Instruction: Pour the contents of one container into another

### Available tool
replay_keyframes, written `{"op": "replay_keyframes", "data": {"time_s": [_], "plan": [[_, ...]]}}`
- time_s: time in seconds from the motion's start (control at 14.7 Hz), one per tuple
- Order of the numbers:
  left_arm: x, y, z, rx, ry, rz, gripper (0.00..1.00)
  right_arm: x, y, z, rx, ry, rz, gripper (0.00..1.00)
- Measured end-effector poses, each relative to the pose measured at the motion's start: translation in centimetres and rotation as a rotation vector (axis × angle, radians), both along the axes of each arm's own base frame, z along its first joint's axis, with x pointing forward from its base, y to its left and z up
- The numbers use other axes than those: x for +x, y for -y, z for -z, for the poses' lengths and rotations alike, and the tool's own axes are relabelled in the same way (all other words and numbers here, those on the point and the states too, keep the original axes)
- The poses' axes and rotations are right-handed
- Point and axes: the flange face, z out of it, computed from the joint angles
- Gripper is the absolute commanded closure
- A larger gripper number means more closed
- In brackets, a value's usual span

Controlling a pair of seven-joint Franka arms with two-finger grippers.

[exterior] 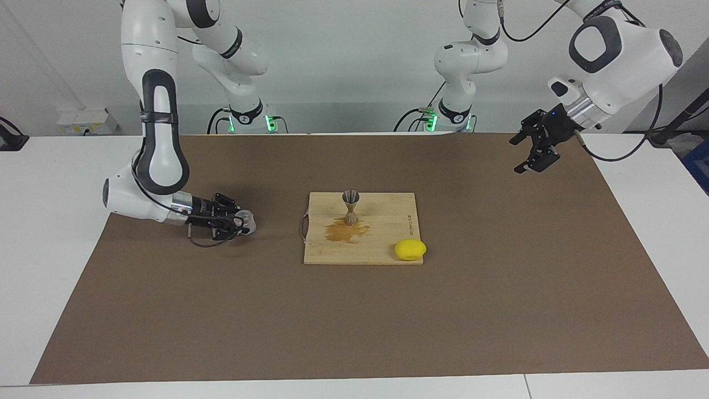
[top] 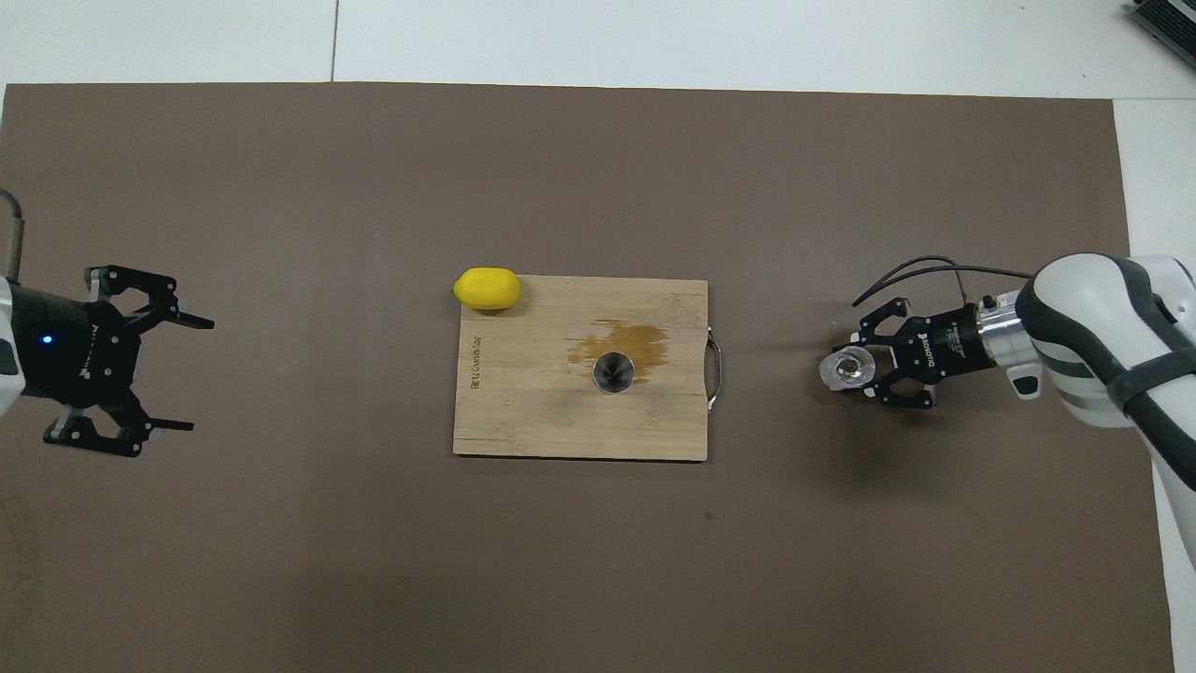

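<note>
Glass cup (exterior: 247, 223): pinched by right gripper (exterior: 241, 223), on mat.
Jigger (exterior: 350, 206): upright on board (exterior: 388, 221), by stain (exterior: 344, 231).
Lemon (exterior: 410, 250): at board corner.
Left gripper (exterior: 527, 152): spread, raised.

A white table (exterior: 50, 183) fills both views, its top almost wholly covered by a large brown mat (exterior: 354, 321) with straight edges. In the facing view a pale, plain wall (exterior: 343, 50) runs along twelve o'clock, evenly lit with soft shadows. A white socket box (exterior: 87, 121) sits against it at about ten o'clock. In the overhead view, thin seams (top: 334, 42) divide the tabletop at twelve o'clock.
</note>
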Motion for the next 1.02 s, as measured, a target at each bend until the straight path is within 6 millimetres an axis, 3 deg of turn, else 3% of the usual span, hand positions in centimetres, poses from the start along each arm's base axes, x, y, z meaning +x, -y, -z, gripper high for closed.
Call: {"op": "replay_keyframes", "data": {"time_s": [0.27, 0.41, 0.68, 1.02], "plan": [[0.0, 1.5, -1.1, 0.062, -0.039, -0.150, 0.00, 0.8, -1.5, -4.6, -0.035, 0.041, 0.034, 1.00], [-0.3, 1.8, -1.7, 0.107, -0.057, -0.250, 0.00, 1.2, -3.3, -7.4, -0.065, 0.060, 0.066, 1.00], [-1.2, 2.0, -3.1, 0.180, -0.075, -0.441, 0.00, 1.9, -8.5, -11.9, -0.112, 0.081, 0.131, 1.00], [-1.1, 1.3, -3.3, 0.215, -0.140, -0.750, 0.00, 2.5, -17.0, -15.1, -0.227, 0.089, 0.164, 1.00]]}}
